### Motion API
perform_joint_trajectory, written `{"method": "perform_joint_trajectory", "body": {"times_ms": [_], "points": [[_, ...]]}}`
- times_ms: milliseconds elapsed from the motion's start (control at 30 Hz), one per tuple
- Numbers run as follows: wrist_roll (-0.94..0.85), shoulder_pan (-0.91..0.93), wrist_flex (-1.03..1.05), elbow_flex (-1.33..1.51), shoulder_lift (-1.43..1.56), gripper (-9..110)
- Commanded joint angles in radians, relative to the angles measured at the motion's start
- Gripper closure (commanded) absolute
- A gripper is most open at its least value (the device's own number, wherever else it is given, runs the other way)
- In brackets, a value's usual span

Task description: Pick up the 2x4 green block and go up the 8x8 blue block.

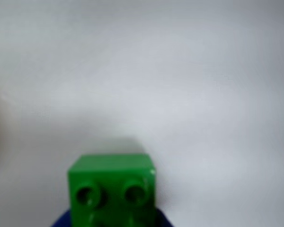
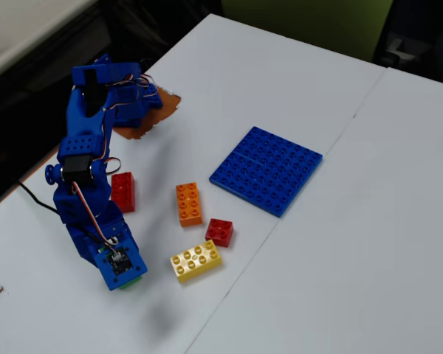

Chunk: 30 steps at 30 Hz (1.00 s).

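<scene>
Jaws: hidden under the blue arm's wrist housing in the fixed view and just in frame at the bottom edge of the wrist view, one on each side of the green block; they hold the block between them.
Gripper: low over the counter, at the lower left of the fixed view.
2x4 green block: directly at the jaws; a green sliver shows under the housing in the fixed view, and the wrist view shows its studded end close to the lens, blurred.
8x8 blue block: flat on the counter, well apart, up and to the right in the fixed view.
Other bricks: yellow brick, small red brick and orange brick lie between; another red brick sits beside the arm.
Step in hand (judged): lifting the green block and carrying it to the baseplate.
Method: keep a square grip across the narrow sides while lifting; raise clear of the yellow brick, then carry over the baseplate.
</scene>
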Motion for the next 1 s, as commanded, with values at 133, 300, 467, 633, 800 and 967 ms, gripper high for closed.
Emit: {"method": "perform_joint_trajectory", "body": {"times_ms": [133,300,467,633,800,967], "points": [[0.012,-0.029,0.265,-0.041,0.195,98],[0.025,-0.083,0.512,-0.021,0.448,97],[0.126,-0.206,0.514,0.218,0.781,97],[0.291,-0.434,0.511,0.316,0.95,98],[0.489,-0.673,0.414,0.367,0.963,100],[0.532,-0.818,0.27,0.376,0.845,101]]}}
